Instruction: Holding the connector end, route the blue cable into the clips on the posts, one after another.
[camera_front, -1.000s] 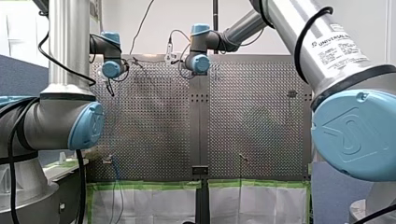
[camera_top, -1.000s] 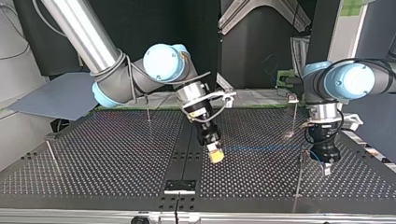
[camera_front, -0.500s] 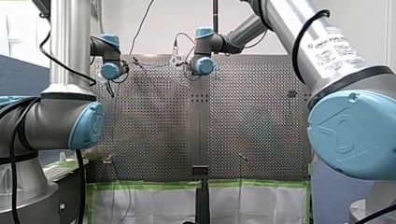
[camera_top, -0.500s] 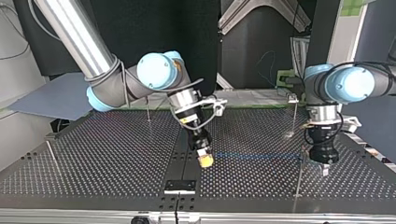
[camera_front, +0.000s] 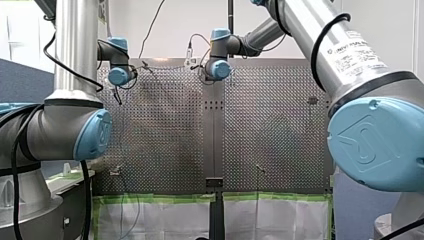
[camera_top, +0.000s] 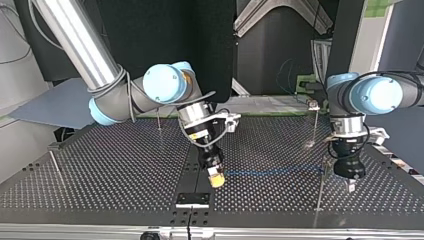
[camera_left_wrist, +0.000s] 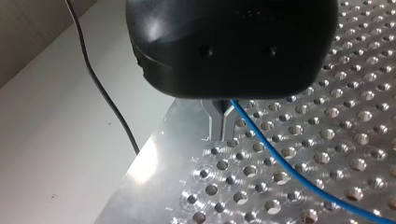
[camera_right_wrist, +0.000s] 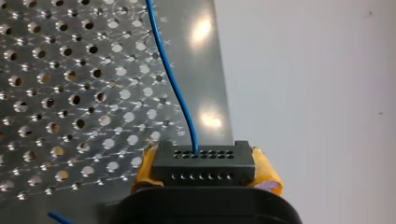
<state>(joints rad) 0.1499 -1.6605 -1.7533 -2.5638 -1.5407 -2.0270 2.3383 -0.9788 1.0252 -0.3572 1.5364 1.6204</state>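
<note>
Blue cable (camera_right_wrist: 180, 98) runs from the black connector (camera_right_wrist: 204, 161), pinched by my right pincer (camera_right_wrist: 205, 171). My left pincer (camera_left_wrist: 221, 122) is pressed together above the tabletop (camera_left_wrist: 299, 154).

Robotics lab: perforated metal table (camera_top: 115, 165), industrial arms (camera_top: 85, 45).

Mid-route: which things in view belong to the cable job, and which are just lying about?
Job: blue cable, connector, my right tool, my left tool, posts.
Lying about: grey sheet, black wire beside the table, green tape.
</note>
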